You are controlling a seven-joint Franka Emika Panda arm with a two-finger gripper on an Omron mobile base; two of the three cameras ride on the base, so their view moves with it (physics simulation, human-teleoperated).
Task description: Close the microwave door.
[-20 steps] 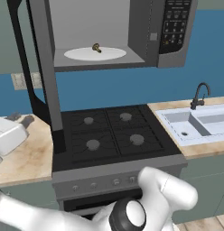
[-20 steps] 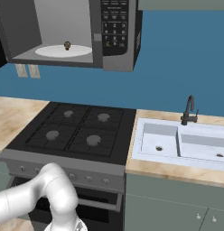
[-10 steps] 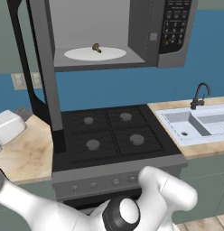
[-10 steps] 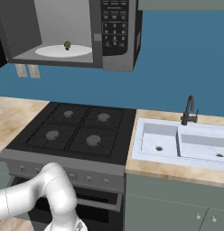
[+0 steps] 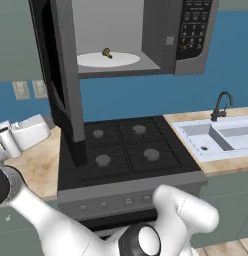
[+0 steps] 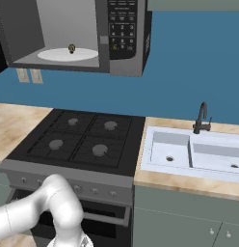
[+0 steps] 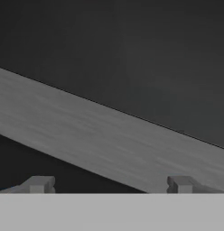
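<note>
i see the microwave door point(image 5: 61, 85) swung wide open at upper left of the left base frame, edge-on above the stove point(image 5: 123, 147). the microwave point(image 6: 87, 36) sits upper left in the right base frame, a small item on its turntable plate point(image 6: 67, 54). claw point(image 7: 109, 185) fingers spread wide, facing a grey bar point(image 7: 109, 140) on a dark surface.
</note>
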